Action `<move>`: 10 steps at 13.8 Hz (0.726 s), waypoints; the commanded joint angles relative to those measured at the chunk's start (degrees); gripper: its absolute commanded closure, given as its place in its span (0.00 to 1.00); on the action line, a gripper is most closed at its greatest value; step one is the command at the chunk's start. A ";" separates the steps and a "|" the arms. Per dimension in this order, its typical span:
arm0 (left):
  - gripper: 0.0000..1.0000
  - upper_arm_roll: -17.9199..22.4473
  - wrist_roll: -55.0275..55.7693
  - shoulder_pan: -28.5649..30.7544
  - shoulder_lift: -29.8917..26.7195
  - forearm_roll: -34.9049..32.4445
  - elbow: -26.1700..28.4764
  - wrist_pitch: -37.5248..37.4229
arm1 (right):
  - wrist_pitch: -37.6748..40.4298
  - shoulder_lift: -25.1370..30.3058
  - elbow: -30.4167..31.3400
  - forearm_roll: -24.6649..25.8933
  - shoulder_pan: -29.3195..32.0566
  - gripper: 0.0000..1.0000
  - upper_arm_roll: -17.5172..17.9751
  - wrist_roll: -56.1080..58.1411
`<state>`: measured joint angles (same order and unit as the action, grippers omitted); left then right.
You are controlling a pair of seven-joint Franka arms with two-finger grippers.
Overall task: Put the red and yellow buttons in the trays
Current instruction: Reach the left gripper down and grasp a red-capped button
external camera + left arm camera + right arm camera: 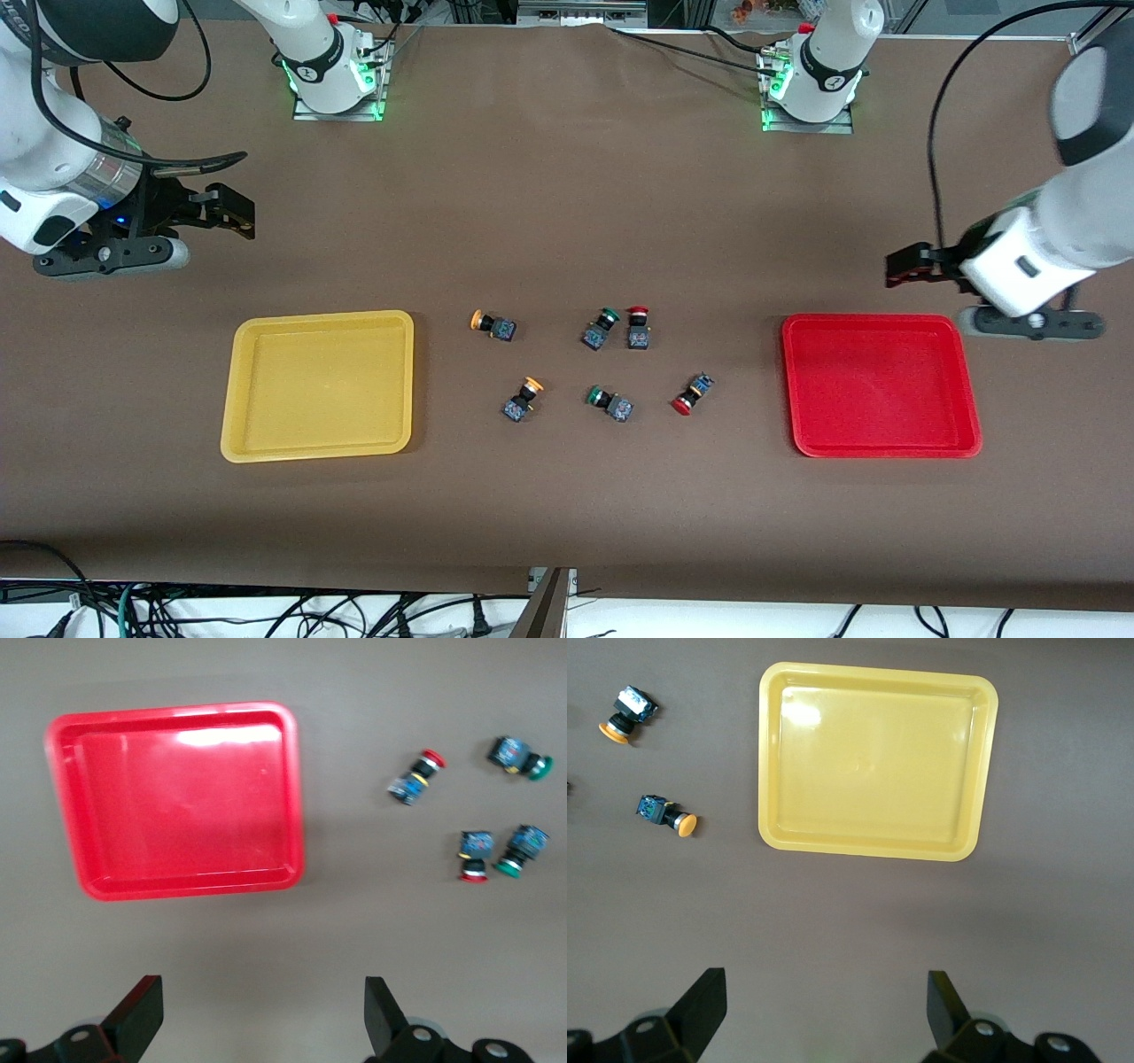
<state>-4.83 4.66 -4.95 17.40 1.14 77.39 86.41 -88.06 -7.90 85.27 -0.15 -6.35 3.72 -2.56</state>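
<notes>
While the left arm is moving and the right arm is waiting at its end of the table, nothing is being held by either pincer. The left gripper (261, 1019) is being kept wide open over bare table just beside the red tray (961, 390), toward the left arm's end, and the right gripper (824, 1019) is likewise being kept wide open over bare table near the yellow tray (248, 354), toward the right arm's end. Both trays are lying empty. Between them, well apart from both pincers, the buttons are lying on their sides: two yellow buttons (493, 324) (523, 398) nearer the yellow tray, two red buttons (638, 327) (692, 395) nearer the red tray, and two green buttons (600, 328) (609, 401) mixed among them.
</notes>
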 commanded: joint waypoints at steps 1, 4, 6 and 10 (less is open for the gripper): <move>0.00 0.35 4.18 -5.67 3.77 1.06 -2.42 2.87 | -1.66 -2.01 -0.99 -1.51 1.50 0.00 -0.56 0.36; 0.00 0.34 14.56 -11.99 9.30 1.14 -2.33 10.50 | 0.68 -3.00 -0.90 -1.43 2.13 0.00 -1.00 0.45; 0.00 0.43 19.74 -15.52 13.78 1.06 -2.24 16.30 | 1.14 -2.47 -1.33 -0.99 2.13 0.00 -1.00 0.62; 0.00 0.35 23.36 -18.52 21.08 0.97 -1.27 26.43 | -0.09 -2.47 -1.34 -0.81 1.25 0.00 -0.29 -0.34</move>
<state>-5.25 26.26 -22.47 35.53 1.17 77.60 110.96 -88.44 -10.66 84.44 -0.63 -4.75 3.08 -2.45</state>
